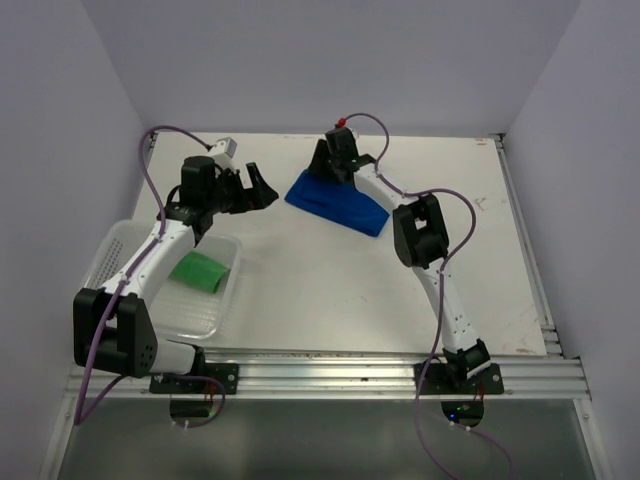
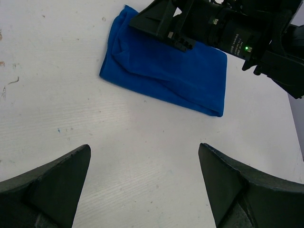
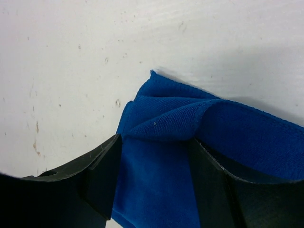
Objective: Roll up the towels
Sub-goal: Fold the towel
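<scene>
Blue towel (image 1: 335,203) lies folded on counter (image 1: 330,290), its raised corner fold between your right fingers (image 3: 102,175) (partly spread, cloth filling gap). Your left fingers (image 2: 52,180) spread wide, holding nothing, towel just ahead of them. Green towel (image 1: 198,272) sits in basket (image 1: 108,258), well behind left fingers.

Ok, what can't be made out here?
Top external: right end effector, fingertips hidden by its own wrist.
Right wrist: blue towel cut off by frame edges; grip on it unclear.
Left wrist: right arm covers the towel's far edge.
Top external: green towel in the basket too small to tell rolled or folded.
</scene>
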